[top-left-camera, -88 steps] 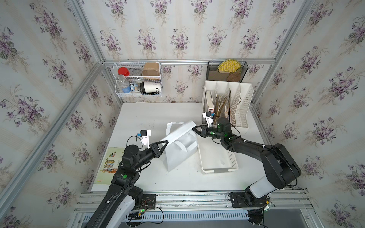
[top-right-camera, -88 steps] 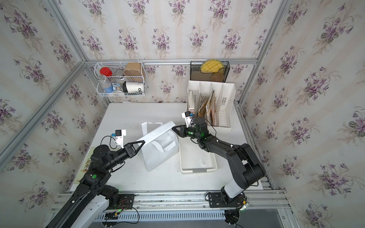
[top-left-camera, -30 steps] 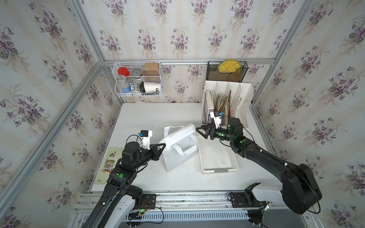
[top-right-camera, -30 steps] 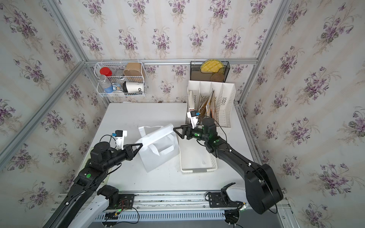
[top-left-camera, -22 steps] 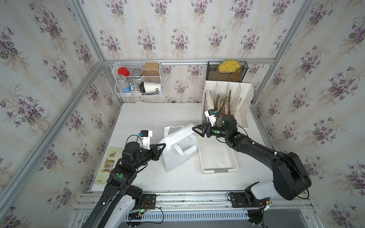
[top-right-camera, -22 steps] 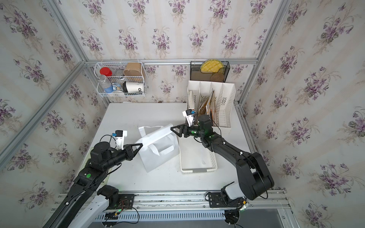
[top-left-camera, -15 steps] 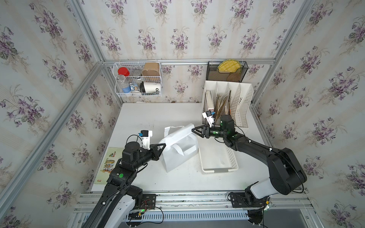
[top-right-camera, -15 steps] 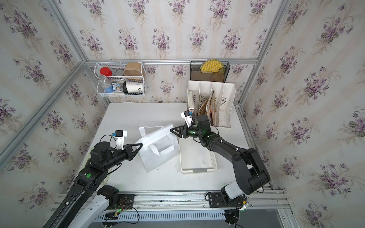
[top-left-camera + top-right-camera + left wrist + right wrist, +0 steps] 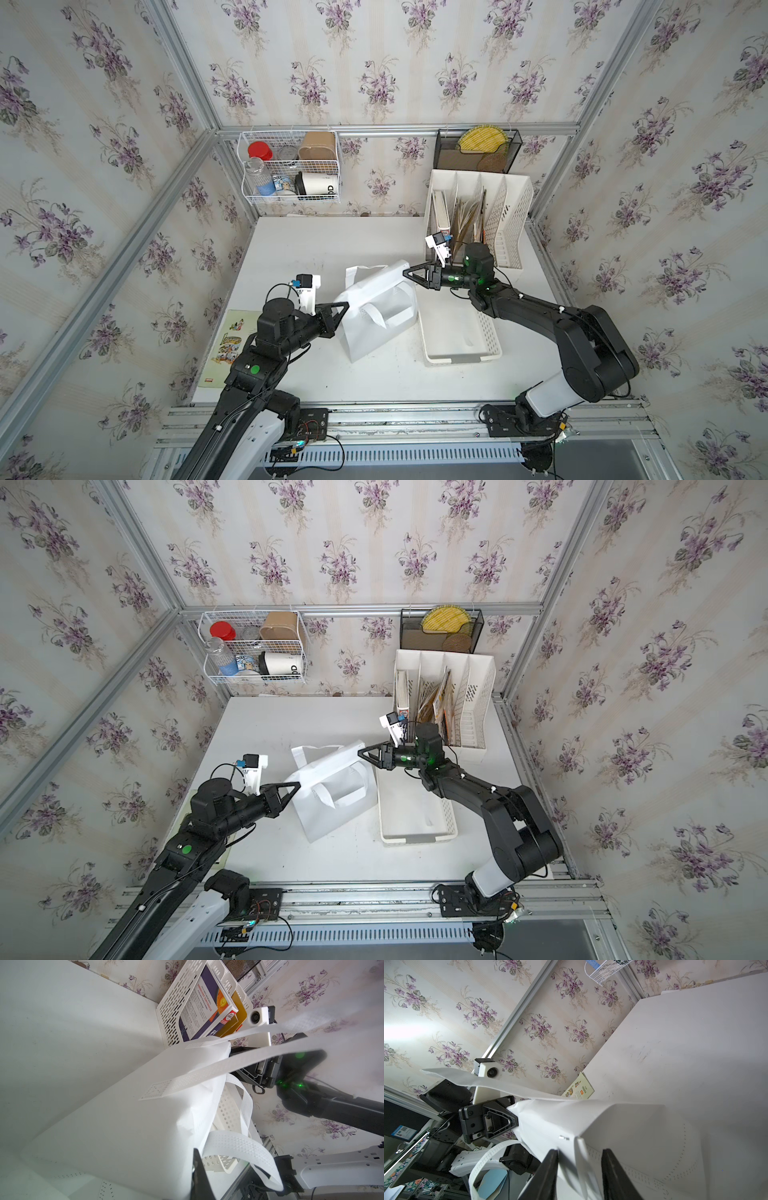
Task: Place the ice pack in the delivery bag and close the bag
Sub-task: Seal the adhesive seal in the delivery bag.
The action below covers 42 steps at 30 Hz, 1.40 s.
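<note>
Your left gripper [image 9: 345,306] is clamped shut on the rim of the delivery bag [image 9: 374,328], at the bag's 8 o'clock end. The right wrist view shows its jaws pinching the fabric corner there. Your right gripper [image 9: 407,273] sits at the opposite corner, at the bag's 2 o'clock. Its fingers [image 9: 548,1169] stand apart, with the rim fabric [image 9: 577,1147] between them. I judge it is not yet pinched.

The bag stands near the middle of the table. Its mouth is pressed nearly flat, and the long axis of the mouth runs from 8 o'clock to 2 o'clock, straight from one gripper to the other. That line is what your next move depends on: each arm has its own end, so the right only needs to take hold where it is. The mouth will then probably have to be spread across that axis, towards 11 and 5 o'clock.

I cannot find the ice pack in any view, so I cannot say which way it lies or which arm is nearer to it.

By count:
- One bag, with two strap handles: one draped on its near face [image 9: 384,309] and one behind the rim [image 9: 353,272].
- One white perforated basket [image 9: 461,358] against the bag at its 3 o'clock, which looks empty.
- One file rack [image 9: 507,216] at the table's 1 o'clock.
- One booklet [image 9: 230,345] at the table's 8 o'clock edge.
- No ice packs seen.
</note>
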Each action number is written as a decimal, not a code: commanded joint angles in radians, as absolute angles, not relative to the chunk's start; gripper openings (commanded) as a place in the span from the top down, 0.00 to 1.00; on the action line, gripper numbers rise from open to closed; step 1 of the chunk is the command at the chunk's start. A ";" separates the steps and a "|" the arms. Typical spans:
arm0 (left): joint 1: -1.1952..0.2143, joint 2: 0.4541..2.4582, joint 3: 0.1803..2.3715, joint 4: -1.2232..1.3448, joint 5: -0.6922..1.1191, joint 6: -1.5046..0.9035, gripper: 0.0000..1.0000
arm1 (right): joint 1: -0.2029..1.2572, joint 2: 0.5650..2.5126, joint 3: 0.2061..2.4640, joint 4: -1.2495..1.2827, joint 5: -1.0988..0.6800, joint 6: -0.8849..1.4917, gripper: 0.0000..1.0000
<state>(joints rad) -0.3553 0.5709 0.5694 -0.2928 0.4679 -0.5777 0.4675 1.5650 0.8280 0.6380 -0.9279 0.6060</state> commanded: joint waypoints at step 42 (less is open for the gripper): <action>-0.364 0.582 0.909 -0.625 0.481 -0.432 0.68 | 0.499 1.677 0.821 1.038 -0.966 0.815 1.00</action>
